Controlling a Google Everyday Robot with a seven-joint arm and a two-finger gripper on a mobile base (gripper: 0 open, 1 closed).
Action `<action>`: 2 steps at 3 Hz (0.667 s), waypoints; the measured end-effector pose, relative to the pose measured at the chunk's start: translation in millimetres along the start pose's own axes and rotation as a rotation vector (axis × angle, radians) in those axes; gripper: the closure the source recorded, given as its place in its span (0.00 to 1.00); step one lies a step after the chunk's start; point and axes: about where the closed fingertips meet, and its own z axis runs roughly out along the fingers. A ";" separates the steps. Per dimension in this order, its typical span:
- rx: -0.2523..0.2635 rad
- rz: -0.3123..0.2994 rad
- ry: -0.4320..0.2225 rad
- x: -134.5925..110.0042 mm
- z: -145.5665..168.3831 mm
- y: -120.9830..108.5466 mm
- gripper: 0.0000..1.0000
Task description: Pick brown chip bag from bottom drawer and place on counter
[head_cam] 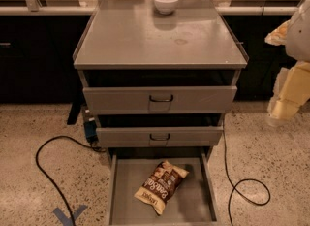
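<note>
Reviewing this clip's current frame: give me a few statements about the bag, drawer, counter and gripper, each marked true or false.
1. The brown chip bag lies in the bottom drawer. True.
2. A white bowl sits at the front edge of the counter. False: it sits at the back edge.
3. The gripper is off to the right of the counter, apart from the bag. True.
4. The bottom drawer is closed. False: it is pulled open.
5. A black cable lies on the floor. True.
</note>
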 end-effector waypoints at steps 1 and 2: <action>0.000 0.000 0.000 0.0 0.0 0.0 0.00; 0.002 0.002 -0.010 4.7 14.3 0.3 0.00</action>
